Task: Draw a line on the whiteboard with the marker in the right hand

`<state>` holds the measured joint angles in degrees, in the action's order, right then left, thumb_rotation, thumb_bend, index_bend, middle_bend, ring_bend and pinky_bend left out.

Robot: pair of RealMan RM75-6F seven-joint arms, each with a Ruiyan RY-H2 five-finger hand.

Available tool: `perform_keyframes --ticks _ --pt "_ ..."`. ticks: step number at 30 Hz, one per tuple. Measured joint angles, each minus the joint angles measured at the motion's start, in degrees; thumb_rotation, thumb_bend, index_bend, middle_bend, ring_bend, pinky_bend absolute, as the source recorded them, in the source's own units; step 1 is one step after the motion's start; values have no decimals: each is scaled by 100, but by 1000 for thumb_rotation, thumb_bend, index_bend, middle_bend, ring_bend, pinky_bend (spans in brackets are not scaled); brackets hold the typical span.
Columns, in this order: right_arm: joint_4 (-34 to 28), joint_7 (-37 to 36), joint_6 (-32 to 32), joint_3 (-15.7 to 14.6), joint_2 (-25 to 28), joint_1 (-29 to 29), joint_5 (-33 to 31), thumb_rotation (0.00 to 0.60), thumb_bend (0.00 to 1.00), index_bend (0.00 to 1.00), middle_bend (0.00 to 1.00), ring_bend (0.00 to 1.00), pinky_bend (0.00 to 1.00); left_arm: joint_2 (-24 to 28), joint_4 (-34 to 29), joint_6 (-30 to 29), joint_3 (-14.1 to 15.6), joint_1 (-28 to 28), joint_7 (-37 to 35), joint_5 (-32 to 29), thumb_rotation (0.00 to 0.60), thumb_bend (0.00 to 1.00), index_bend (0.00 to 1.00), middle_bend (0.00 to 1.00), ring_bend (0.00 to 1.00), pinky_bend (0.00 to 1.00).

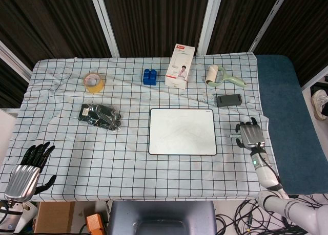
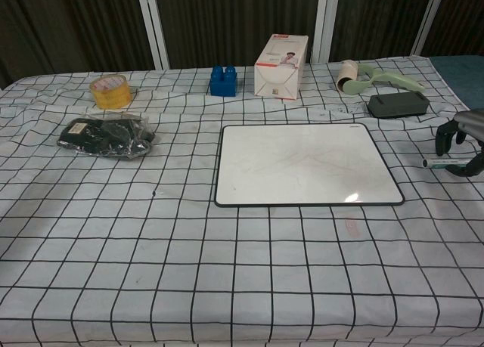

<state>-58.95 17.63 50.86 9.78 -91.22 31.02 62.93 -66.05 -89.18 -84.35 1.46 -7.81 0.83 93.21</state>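
The whiteboard lies flat on the checked cloth, white with a dark rim and faint smudges. To its right, my right hand sits low over the cloth and grips a thin marker. The marker lies roughly level, and its tip points left toward the board's right edge, a short way off it. The head view shows only a small end of the marker poking out left of the hand. My left hand hangs off the table's near-left corner, fingers spread and holding nothing.
Behind the board stand a yellow tape roll, a blue block, a white and red box, a lint roller and a dark case. A black bag lies at the left. A blue pad borders the right side.
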Motion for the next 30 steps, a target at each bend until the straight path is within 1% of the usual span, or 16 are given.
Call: perform_keyframes --ticks 9,17,21,27,30 --pt "52 12 -23 -19 -51 24 -11 600 308 448 355 262 98 3 0 12 -2 -8 1 -4 600 316 0 0 0 3" --pt "111 5 -12 -22 -84 32 -17 600 330 517 386 308 116 6 -1 50 9 -32 -2 16 600 316 0 0 0 4" --pt "92 42 -11 -39 -66 20 -31 600 332 526 393 311 126 -1 -2 76 9 -51 0 20 600 316 0 0 0 3" --pt "47 115 1 -60 -31 1 -57 600 336 533 399 314 173 -4 -6 115 1 -76 0 2 600 316 0 0 0 3" --pt "27 139 40 -78 -22 -9 -34 600 343 577 438 354 208 -3 -13 129 0 -84 -4 -5 600 315 0 0 0 4"
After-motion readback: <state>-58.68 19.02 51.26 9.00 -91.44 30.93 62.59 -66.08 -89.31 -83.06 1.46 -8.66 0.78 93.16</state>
